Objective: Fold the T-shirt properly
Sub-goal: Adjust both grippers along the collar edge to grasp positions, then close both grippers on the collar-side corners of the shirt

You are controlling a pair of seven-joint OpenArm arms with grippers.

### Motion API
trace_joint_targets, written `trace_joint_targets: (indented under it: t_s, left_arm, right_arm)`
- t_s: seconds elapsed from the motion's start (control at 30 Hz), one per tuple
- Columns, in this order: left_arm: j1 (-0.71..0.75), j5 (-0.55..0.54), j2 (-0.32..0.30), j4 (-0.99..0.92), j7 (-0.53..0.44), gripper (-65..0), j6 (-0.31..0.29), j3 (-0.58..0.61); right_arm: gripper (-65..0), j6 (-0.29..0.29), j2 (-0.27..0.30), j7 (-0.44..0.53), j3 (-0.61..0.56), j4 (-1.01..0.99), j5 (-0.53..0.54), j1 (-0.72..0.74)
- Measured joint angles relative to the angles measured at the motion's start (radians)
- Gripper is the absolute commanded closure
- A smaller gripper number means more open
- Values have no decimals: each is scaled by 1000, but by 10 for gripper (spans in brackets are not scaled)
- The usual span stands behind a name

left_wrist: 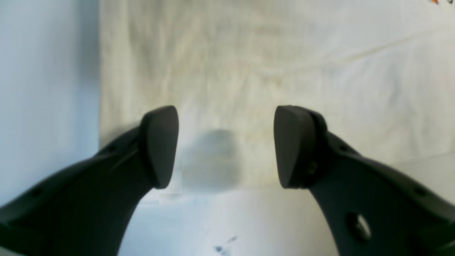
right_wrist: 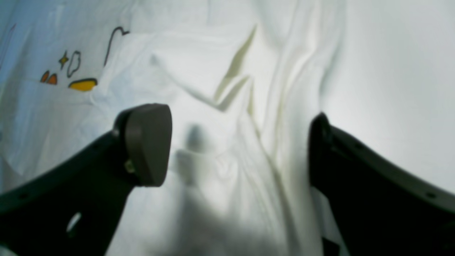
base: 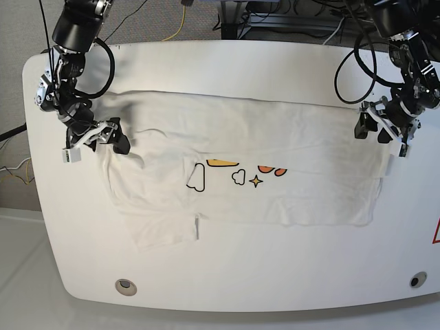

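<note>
The white T-shirt (base: 289,199) lies spread across the table, with its cloud and star prints (base: 237,172) face up in the middle. My left gripper (left_wrist: 225,147) is open and empty, low over the shirt's corner (left_wrist: 249,89) near two cloth edges. In the base view it (base: 381,134) is at the shirt's right end. My right gripper (right_wrist: 238,149) is open and empty over wrinkled folds (right_wrist: 227,89), with the prints (right_wrist: 71,71) at upper left. In the base view it (base: 110,137) is at the shirt's left end.
The glossy white table (base: 240,275) has a round hole near each front corner (base: 124,285) (base: 413,280). Cables (base: 182,17) hang behind the back edge. A red sticker (base: 435,234) is at the right edge. Bare tabletop (left_wrist: 46,89) borders the shirt corner.
</note>
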Motion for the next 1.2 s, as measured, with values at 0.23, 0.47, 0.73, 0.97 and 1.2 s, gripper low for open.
trace_joint_targets:
  t_s: [0.23,0.47,0.73,0.97,1.2]
  left_arm:
    - [-60,-76,0,-135,0,-408,10,-10]
    - [-68,-102,-1,-171,-9,-418,4,1]
    - [-10,-93,-46,-153,-45,-421,-1,16]
    - [-41,-33,-87,-208,-84,-432,0,10]
    - [-71,4,-100,-278,-156,-454,0,8]
  right_arm:
    - [-503,-4,-5,21,-21,0,-2,5]
    - [-482,-6,-22,31,-31,-5,-19,16]
    - [-383,1,-38,45,-9,-37,-28,27]
    - [-460,20,-27,38,-6,-55,-47,38]
    - [-502,12,-25,41,-5,-54,-54,39]
